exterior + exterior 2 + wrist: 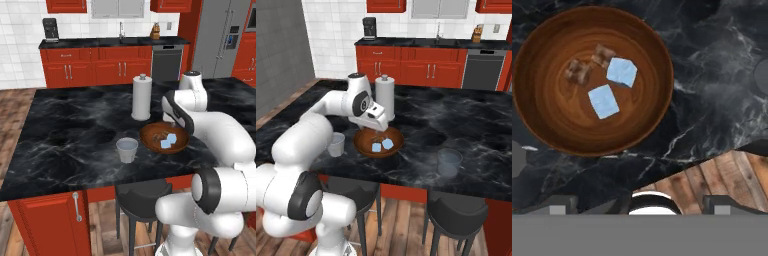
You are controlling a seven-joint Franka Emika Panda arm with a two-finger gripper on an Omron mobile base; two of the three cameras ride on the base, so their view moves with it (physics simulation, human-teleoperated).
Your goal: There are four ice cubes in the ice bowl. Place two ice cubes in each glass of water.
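The ice bowl (542, 127) is a wide reddish-brown wooden bowl near the front of the black marble island, also seen in the base views (150, 136) (362, 145). Two pale blue ice cubes (621, 71) (603, 101) lie in its middle, beside two small brownish see-through blocks (578, 72). One glass of water (127, 149) (336, 144) stands left of the bowl, a second glass (449, 162) to its right near the counter edge. My gripper (379, 131) (641, 207) hangs open just above the bowl, pointing down, with nothing between its fingers.
A tall white paper-towel roll (141, 97) (384, 96) stands right behind the bowl. Dark stools (145, 197) (456, 212) sit under the island's front edge. Red cabinets and a dishwasher (166, 62) line the back wall.
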